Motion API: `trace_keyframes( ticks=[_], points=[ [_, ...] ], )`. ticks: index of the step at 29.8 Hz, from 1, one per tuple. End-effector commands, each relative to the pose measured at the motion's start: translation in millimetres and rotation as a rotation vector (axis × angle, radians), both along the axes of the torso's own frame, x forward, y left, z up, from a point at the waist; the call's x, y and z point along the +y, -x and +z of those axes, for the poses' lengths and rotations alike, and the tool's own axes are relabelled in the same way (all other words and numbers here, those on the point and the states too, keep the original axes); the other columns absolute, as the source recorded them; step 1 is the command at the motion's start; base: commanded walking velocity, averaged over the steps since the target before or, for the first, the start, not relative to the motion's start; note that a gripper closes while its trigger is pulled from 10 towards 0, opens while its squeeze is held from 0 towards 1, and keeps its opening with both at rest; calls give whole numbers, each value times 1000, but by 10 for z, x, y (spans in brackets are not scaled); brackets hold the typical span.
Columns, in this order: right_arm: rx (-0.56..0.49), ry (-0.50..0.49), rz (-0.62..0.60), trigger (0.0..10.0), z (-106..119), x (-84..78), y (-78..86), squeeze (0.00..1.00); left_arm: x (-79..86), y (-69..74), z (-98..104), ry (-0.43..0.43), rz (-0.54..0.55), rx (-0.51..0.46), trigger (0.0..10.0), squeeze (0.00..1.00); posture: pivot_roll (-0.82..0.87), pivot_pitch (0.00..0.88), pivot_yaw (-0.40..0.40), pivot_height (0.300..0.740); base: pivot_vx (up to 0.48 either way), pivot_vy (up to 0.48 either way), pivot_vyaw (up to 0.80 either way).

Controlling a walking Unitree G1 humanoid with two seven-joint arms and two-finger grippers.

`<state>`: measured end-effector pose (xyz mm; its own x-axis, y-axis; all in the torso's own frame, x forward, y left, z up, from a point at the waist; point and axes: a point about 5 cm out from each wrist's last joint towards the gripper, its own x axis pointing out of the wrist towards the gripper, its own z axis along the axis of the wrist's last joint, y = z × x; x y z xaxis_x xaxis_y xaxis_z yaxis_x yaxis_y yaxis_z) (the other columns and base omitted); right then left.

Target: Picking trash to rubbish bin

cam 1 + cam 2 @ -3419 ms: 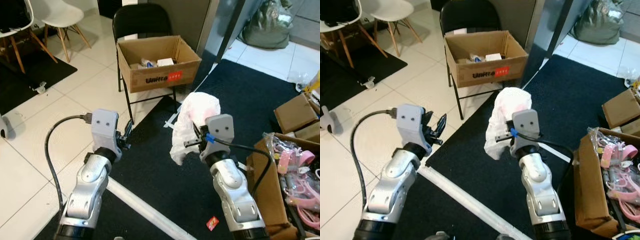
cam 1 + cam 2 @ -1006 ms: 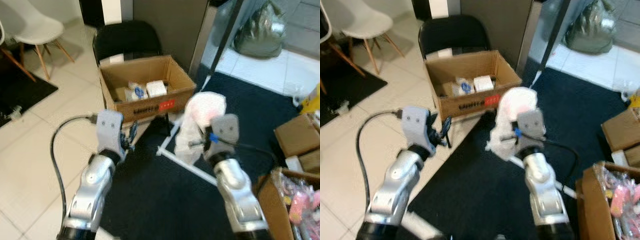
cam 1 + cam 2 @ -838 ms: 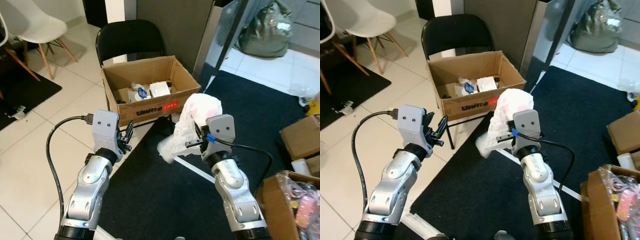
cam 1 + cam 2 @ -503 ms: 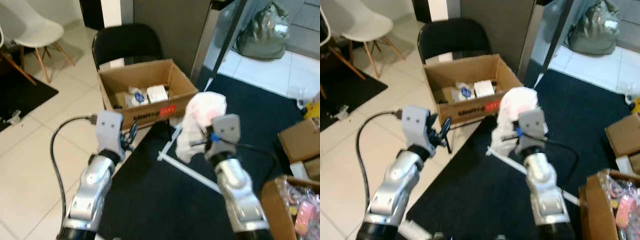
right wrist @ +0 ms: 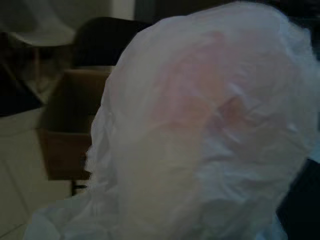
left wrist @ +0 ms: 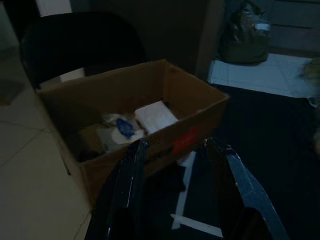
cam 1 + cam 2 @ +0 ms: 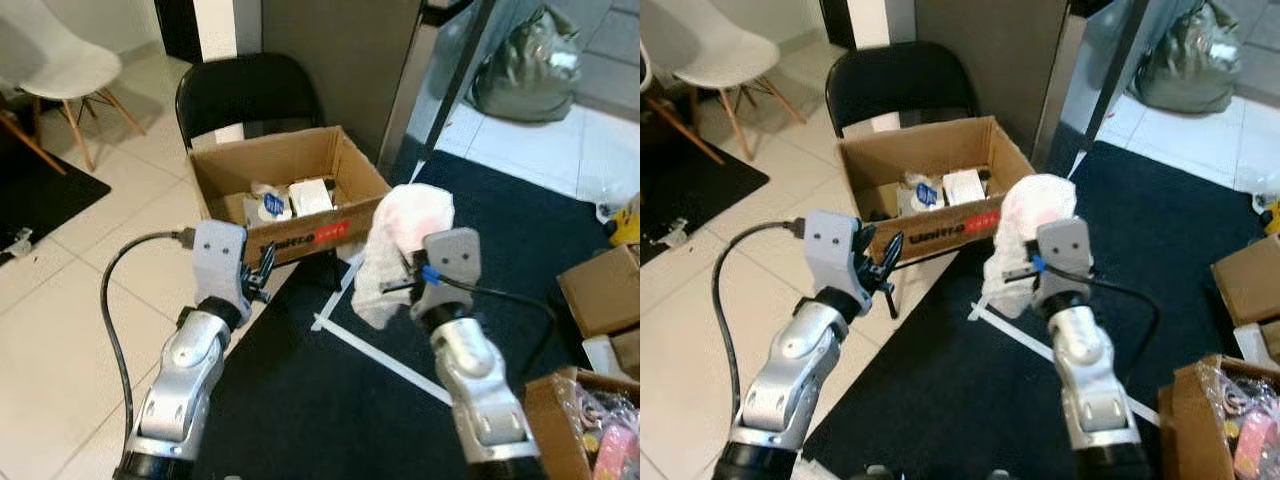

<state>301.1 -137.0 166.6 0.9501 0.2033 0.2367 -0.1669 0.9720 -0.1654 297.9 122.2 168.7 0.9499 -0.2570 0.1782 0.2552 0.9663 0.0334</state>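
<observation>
We've got the right claw (image 7: 400, 284) raised in front of us, its fingers clamped on a crumpled white plastic bag (image 7: 400, 240) with a pink blush showing through, and the bag bulges up above the claw and hangs down just below it, well clear of the black mat (image 7: 330, 400) underneath. In the right wrist view the bag (image 5: 200, 130) billows right up against the lens. Just beyond the bag and a little to the claw's left sits the open cardboard box (image 7: 285, 190) with its red label, perched on a black folding chair (image 7: 245, 95); inside we can make out a white carton (image 7: 962, 186) and some crumpled wrappers beside it. The left claw (image 7: 262, 268) is held up too, carrying nothing, its fingers (image 6: 131, 180) spread apart and pointing toward the near wall of the box (image 6: 150, 115). A strip of white tape (image 7: 380, 355) runs across the mat below the right claw. Off to the right claw's outer side sit more cardboard boxes (image 7: 598, 290), and a white chair (image 7: 65, 75) stands well away past the left claw on the tiled floor (image 7: 60, 300).
</observation>
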Motion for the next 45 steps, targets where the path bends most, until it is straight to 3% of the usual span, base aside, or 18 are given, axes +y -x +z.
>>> trace_keyframes(
  ticks=[1,45],
  points=[
    [10,9,-18,10000,-29,-62,16,0,-4,17,-65,-14,-4,28,10000,0,-12,169,-20,740,281,0,0],
    [10,60,-53,10000,-42,-90,3,0,-18,7,-73,-12,-8,36,10000,0,-12,181,-21,740,276,0,-56]
  ],
)
